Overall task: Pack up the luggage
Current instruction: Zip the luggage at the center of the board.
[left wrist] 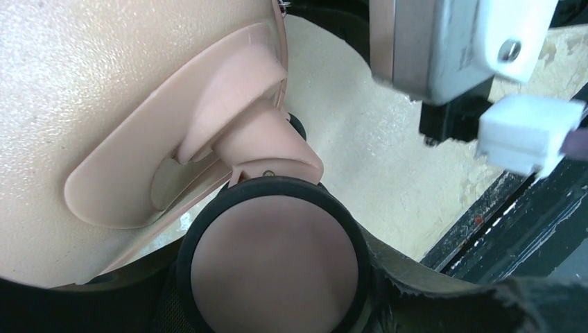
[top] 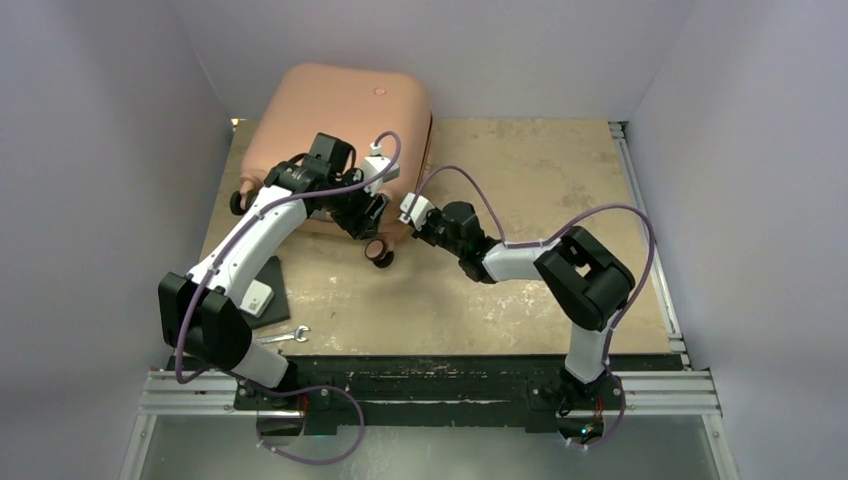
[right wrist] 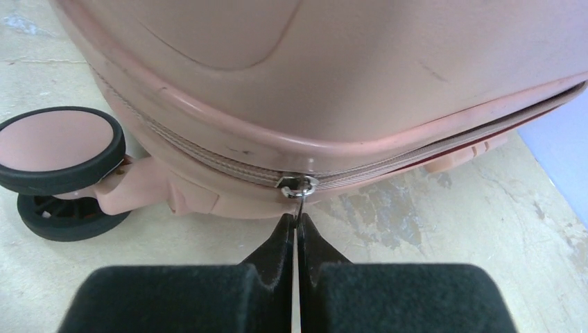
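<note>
Luggage (top: pixel 340 120) lies flat on the table (top: pixel 540 290), and the right gripper (right wrist: pixel 297 230) is pinched shut on the zipper pull (right wrist: pixel 299 187) at its near corner. The zip track (right wrist: pixel 208 166) runs crosswise to the fingers (right wrist: pixel 276 244). Left gripper (top: pixel 366 214), by the luggage's wheel (top: pixel 380 252): about half open.

Hand (right wrist: pixel 297 232) tight on luggage (right wrist: pixel 360 69) zipper pull (right wrist: pixel 299 189)

The luggage (top: pixel 335 115) is salmon-pink, its wheels (right wrist: pixel 59 142) pink-faced and black-rimmed, its zip pull (right wrist: pixel 299 186) silver, the pad (top: pixel 278 272) black.
</note>
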Robot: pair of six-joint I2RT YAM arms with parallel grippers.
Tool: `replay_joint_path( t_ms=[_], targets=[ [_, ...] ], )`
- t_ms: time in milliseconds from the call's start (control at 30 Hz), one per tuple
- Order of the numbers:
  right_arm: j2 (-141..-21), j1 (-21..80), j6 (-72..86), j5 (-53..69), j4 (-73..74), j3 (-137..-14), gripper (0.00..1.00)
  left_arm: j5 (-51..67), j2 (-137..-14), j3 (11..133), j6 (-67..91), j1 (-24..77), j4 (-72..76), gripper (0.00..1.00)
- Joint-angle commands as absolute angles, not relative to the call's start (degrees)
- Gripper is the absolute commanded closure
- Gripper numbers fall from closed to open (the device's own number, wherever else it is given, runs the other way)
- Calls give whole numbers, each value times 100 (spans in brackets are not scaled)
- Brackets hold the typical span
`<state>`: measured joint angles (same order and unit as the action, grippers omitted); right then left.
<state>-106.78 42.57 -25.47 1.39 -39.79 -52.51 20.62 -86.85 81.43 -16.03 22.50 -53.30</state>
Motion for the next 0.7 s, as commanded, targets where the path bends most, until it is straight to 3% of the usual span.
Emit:
replay_joint_path(
  t_ms=[0,200,467,600,667],
  targets=[
    [-10030,4236,-2536,683,-4531,-5220,100,3233,-7875,8156,-1721,2359,-5688,100],
    [-9892,4236,-2538,994,-4523,-5079,100,3242,-7738,8133,-1820,2382,-5735,100],
    [-9899,4245,-2748,2346,-3769,-5315,100,3288,-7660,7929,-1908,2382,-5670,100],
    [-9801,4245,-2824,2696,-3590,-5334,84,3274,-7651,7901,-1909,2382,-5644,100],
    [-9767,4245,-2806,2816,-3601,-5292,82,3267,-7641,7901,-1907,2382,-5640,100]
  ],
)
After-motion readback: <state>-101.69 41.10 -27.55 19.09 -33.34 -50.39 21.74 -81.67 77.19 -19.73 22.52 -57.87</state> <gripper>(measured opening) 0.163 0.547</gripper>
